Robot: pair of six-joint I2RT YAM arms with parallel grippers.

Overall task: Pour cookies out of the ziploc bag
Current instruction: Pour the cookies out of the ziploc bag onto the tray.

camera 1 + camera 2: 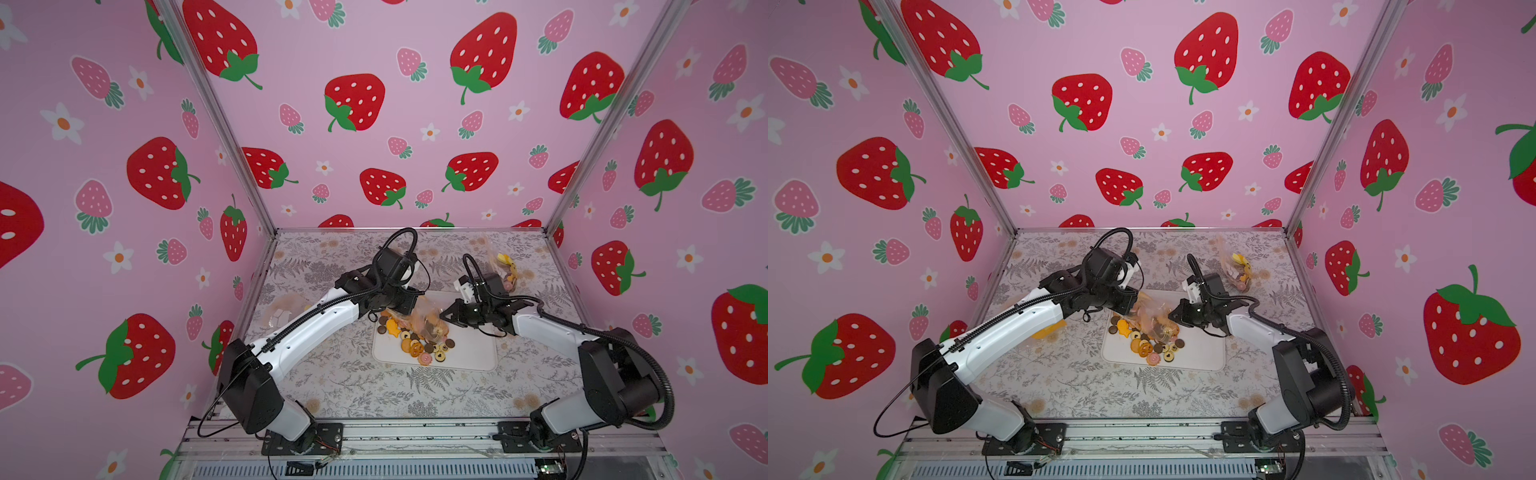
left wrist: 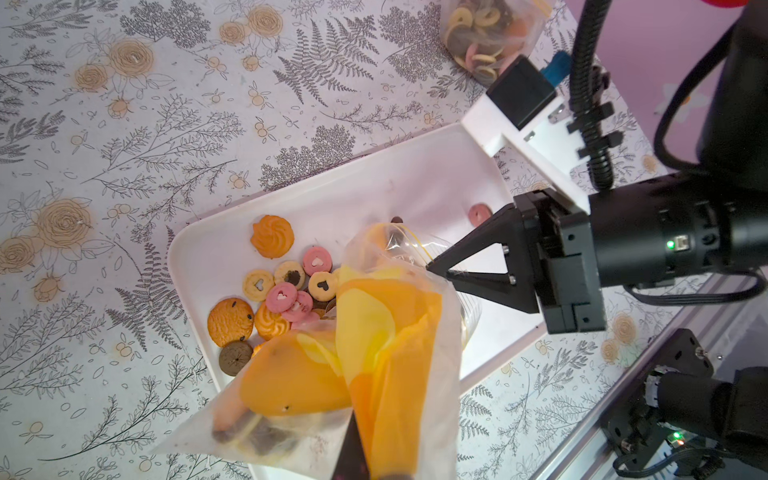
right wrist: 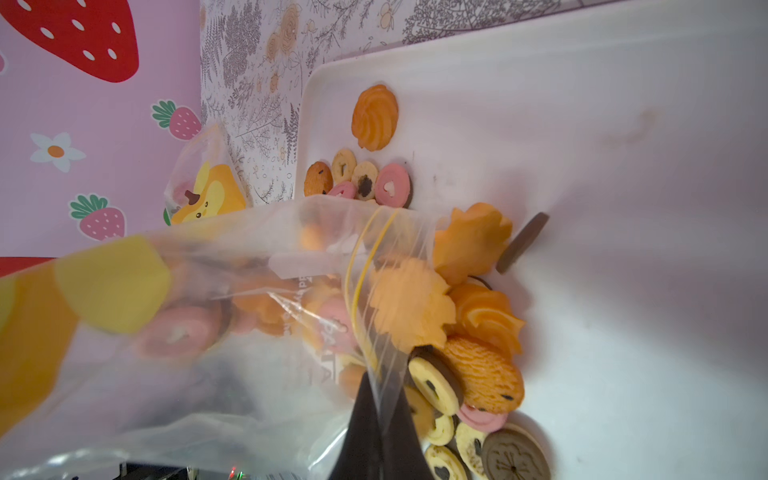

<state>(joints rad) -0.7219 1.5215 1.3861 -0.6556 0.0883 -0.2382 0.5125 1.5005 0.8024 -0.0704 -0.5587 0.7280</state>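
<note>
At the left edge of the table (image 1: 332,382) a clear side bag (image 1: 282,311) with a yellow-orange print lies partly behind the left arm; next to it the left gripper (image 1: 415,309) has its jaws pinched tight on the ziploc bag (image 1: 424,318), and in the left wrist view one dark finger (image 2: 351,449) presses into the orange-printed plastic; the bag hangs over the white tray (image 1: 469,353) between the two grippers, its mouth lying low among the cookies (image 1: 419,345); these lie heaped on the left part of the tray, tan, orange, dark brown and pink, and more show through the plastic; on the right, the right gripper (image 1: 442,316) is closed with no gap on the bag's rim, its tips clamping the film just beside the yellow zip line (image 3: 361,291); behind it, near the back right of the table, a second bag (image 1: 505,270) of cookies sits well apart from the tray.
</note>
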